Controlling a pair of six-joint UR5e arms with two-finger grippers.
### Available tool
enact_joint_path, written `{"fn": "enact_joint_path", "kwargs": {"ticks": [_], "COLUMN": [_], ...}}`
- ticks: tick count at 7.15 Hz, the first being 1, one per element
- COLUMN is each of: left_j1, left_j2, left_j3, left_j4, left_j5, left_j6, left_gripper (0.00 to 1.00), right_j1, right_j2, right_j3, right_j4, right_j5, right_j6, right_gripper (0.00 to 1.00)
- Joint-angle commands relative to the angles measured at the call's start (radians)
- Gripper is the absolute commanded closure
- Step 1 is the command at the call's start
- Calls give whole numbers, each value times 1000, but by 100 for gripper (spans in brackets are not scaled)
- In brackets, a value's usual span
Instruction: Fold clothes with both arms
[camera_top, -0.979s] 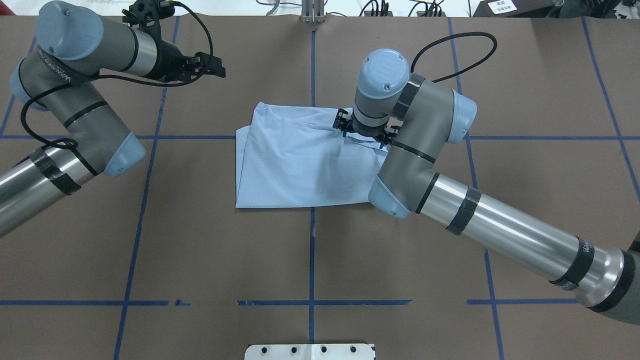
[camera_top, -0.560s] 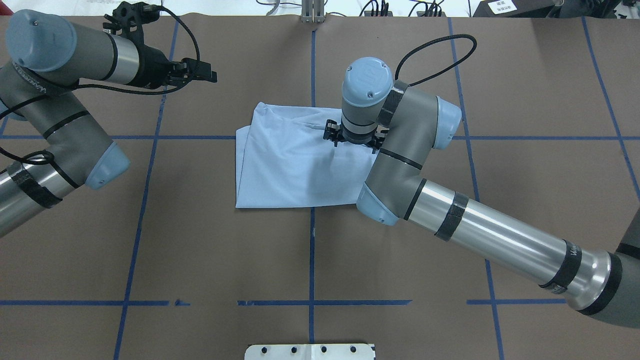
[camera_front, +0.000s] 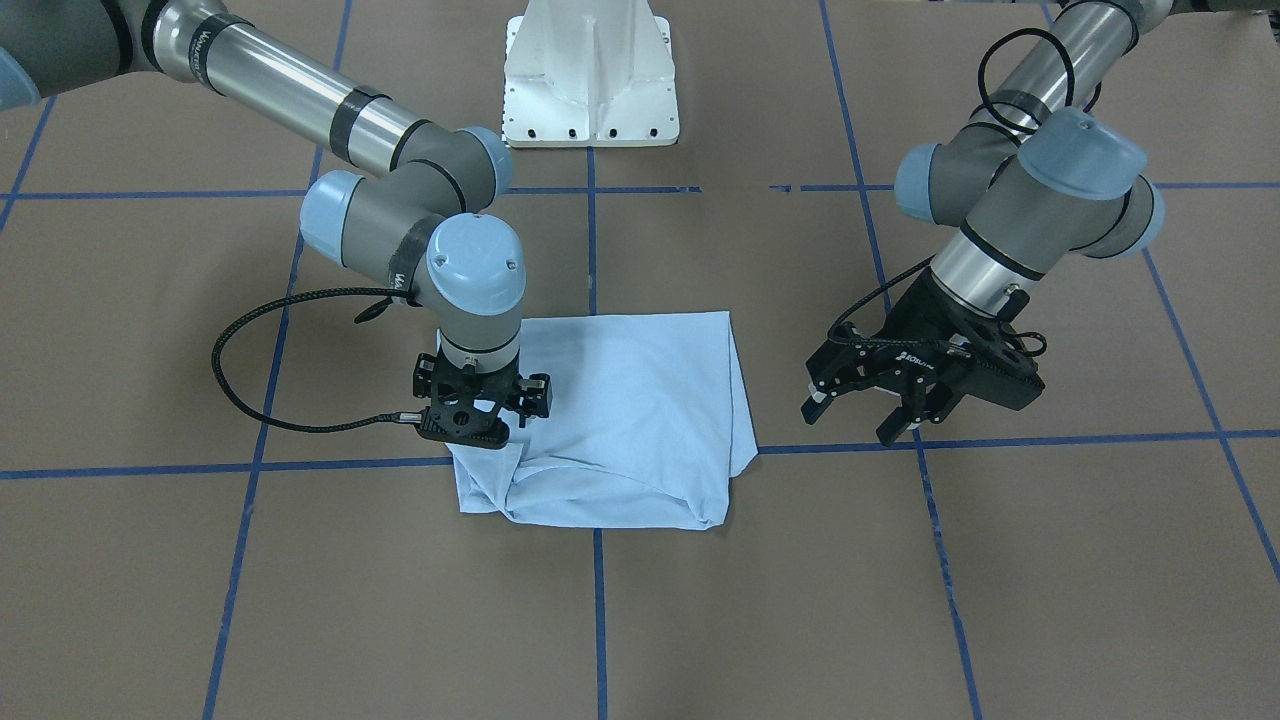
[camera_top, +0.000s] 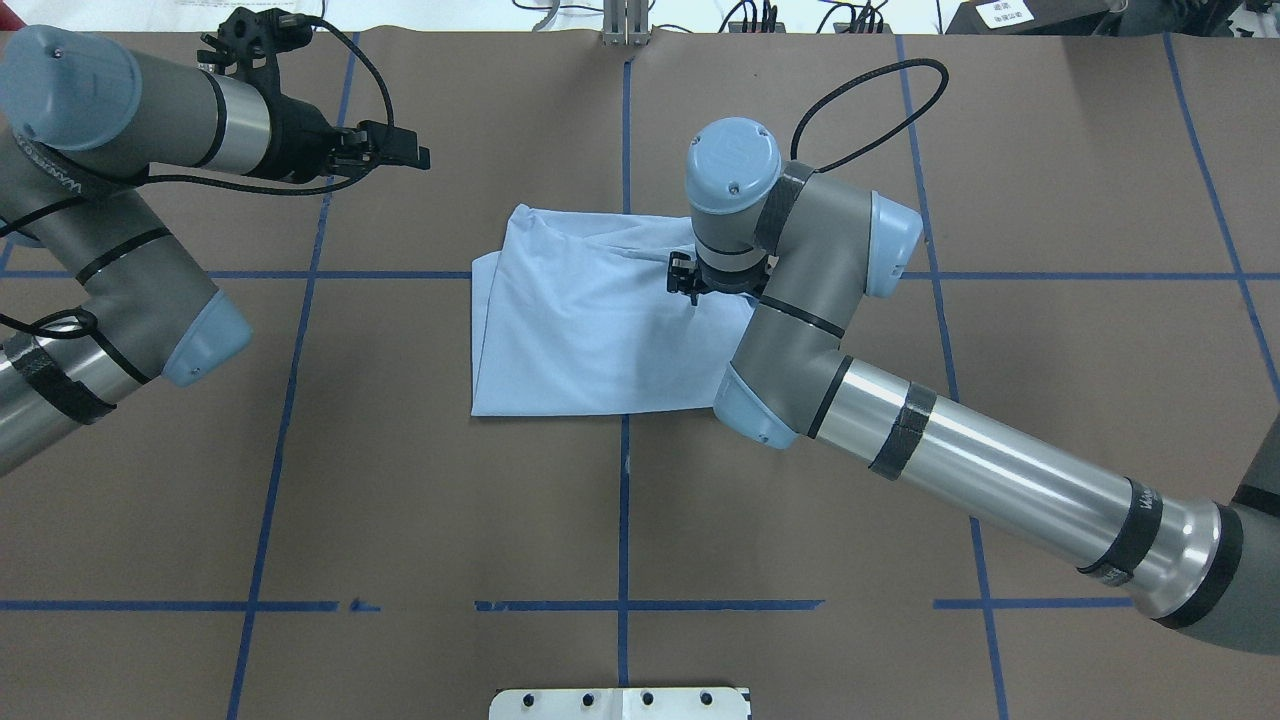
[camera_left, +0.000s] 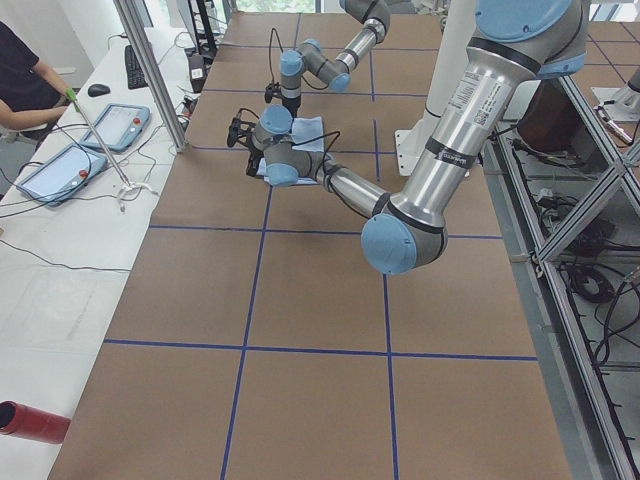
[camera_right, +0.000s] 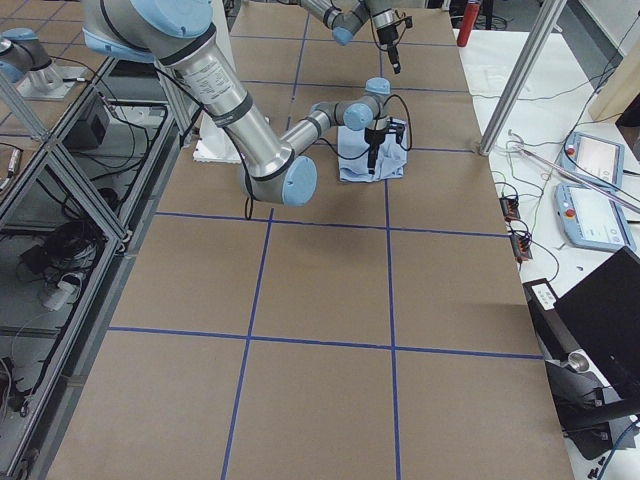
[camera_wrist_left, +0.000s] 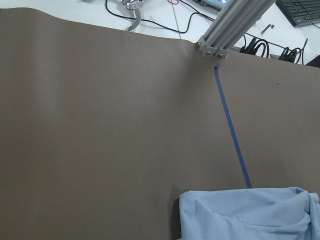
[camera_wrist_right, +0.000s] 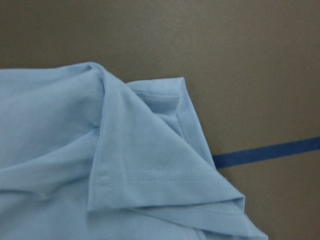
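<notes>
One light blue T-shirt (camera_top: 590, 330) to mind, lying in the middle of the table (camera_top: 400, 480) as a rough folded rectangle, loosely puffed along the far edge. Poised straight down over its far right corner: the right gripper (camera_front: 472, 415), tips hidden under the wrist from above, absent from the wrist view, but made out from the front; spread wide, not pinching cloth. Parked well apart on the other side, above the table, touching nothing: the left gripper (camera_front: 852, 418), fingers (camera_front: 818, 395) plainly spread. Worth fearing first: a bad bite at that corner. Stacked there in the right wrist view, several hemmed layers, slightly offset, just beside a blue tape line (camera_wrist_right: 270, 152); easy to catch only the top flap and peel the fold open, or to grab the whole stack and drag the bundle. Second: no hold on the opposite side, so probably a one-sided pull, skewing the rectangle or sliding it off its place. Third: pressing too low and scraping the table
</notes>
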Motion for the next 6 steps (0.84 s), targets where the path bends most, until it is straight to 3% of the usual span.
{"fn": "enact_joint_path", "kwargs": {"ticks": [1,3,5,6], "left_j1": [3,3,3,0], "left_j2": [1,0,1,4], "left_j3": [-3,-4,-6,-27], "left_j4": [0,0,0,5], "left_j5": [0,0,0,-2], "left_j6": [0,1,4,4], "left_gripper": [0,0,0,0], "right_j1": [27,34,34,32], "right_j2": [-1,4,99,111], "right_j3": [-14,-17,-121,-126], "right_j4": [0,9,10,10], "right_j5": [0,0,-2,-1], "right_j6": [-39,-40,-38,-38], "right_gripper": [0,0,0,0]}}
